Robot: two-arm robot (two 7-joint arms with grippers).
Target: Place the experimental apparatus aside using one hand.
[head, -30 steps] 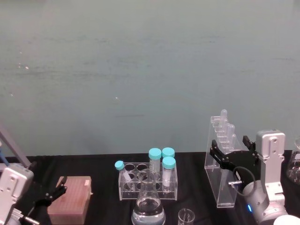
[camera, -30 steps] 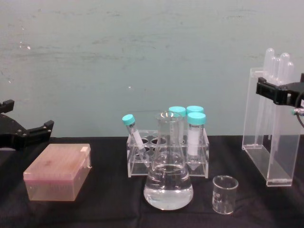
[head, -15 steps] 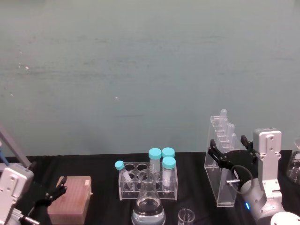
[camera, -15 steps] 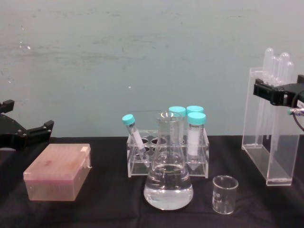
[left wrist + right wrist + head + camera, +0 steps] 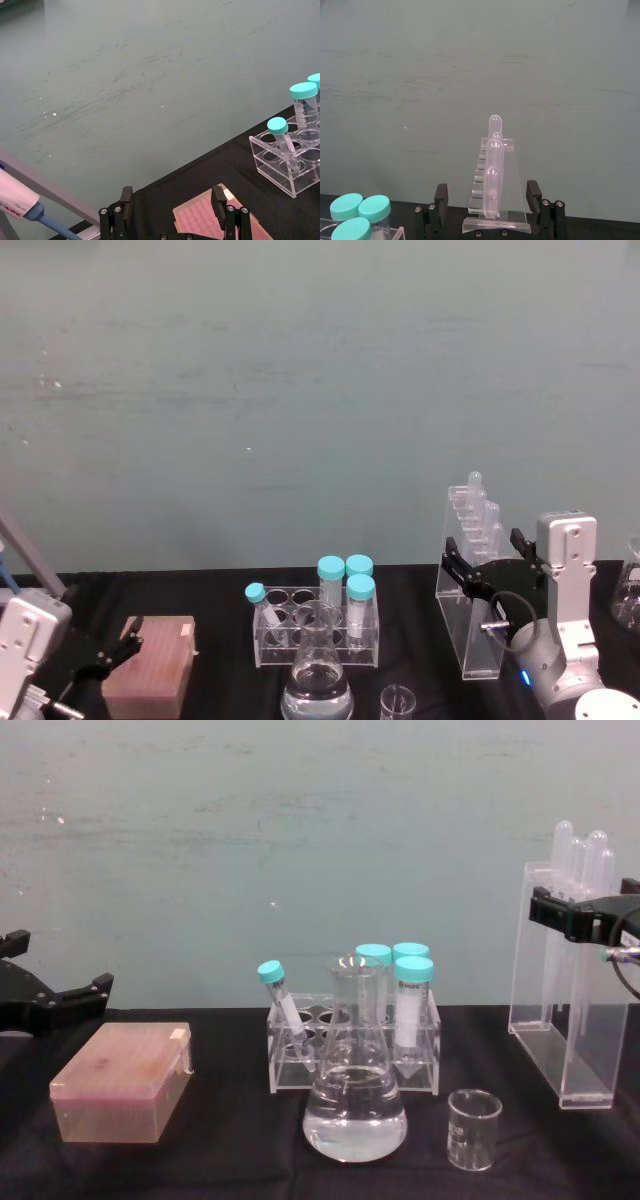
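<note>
The tall acrylic stand [image 5: 470, 590] [image 5: 565, 1020] [image 5: 492, 200] with long glass test tubes [image 5: 585, 860] stands upright at the right of the black table. My right gripper [image 5: 483, 558] [image 5: 585, 915] [image 5: 486, 200] is open at its upper part, one finger on each side. In the right wrist view a gap shows beside one finger. The conical flask [image 5: 318, 685] [image 5: 355, 1110] with clear liquid and the small beaker [image 5: 397, 703] [image 5: 473, 1128] sit at the front centre. My left gripper [image 5: 105, 660] [image 5: 50, 1000] [image 5: 172, 200] hangs open at the far left.
A clear rack [image 5: 315, 625] [image 5: 350, 1040] [image 5: 292, 160] of blue-capped tubes stands behind the flask. A pink tip box [image 5: 150, 680] [image 5: 120, 1080] [image 5: 200, 220] lies at the left, under the left gripper. Another glass vessel [image 5: 630, 600] shows at the right edge.
My right gripper has slid a little forward and to the left along the stand, and the stand has shifted very slightly with it. The left arm has stayed still.
</note>
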